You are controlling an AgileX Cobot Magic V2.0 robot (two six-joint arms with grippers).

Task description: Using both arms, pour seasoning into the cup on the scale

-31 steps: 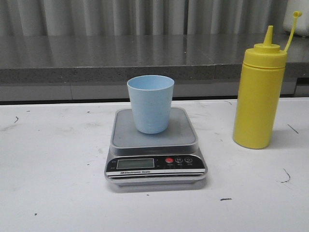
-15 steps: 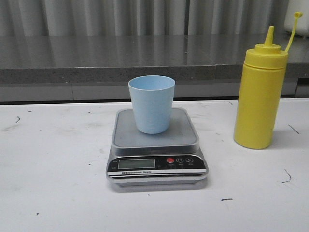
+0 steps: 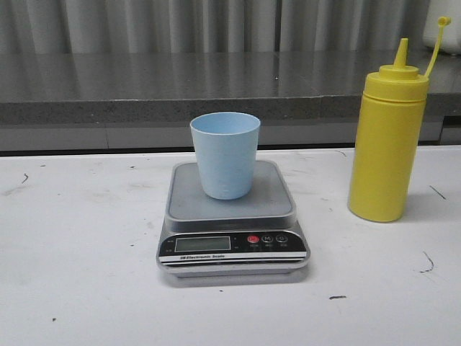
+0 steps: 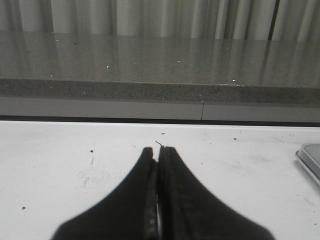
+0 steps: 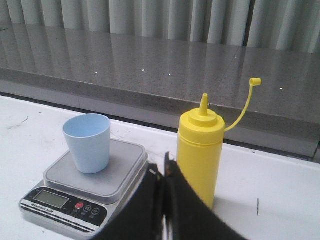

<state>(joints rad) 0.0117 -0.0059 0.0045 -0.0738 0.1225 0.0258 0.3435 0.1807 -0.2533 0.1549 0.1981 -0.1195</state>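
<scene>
we see a pale blue cup (image 3: 225, 154), plain and matte, on a silver-grey scale (image 3: 232, 216) whose front panel is black, with a greyish-green display, one red button and two dark ones, and thin white stripes with white lettering. the seasoning bottle (image 3: 387, 140) is solid yellow, nozzle and cap strap included. the table (image 3: 79, 252) is white with small dark scuffs. beyond it runs a speckled grey ledge (image 3: 144, 90) and pale grey pleated curtains (image 3: 216, 25). just ahead of the black right gripper (image 5: 163, 172) stands the yellow bottle; the black left gripper (image 4: 158, 155) sits over white table.
</scene>
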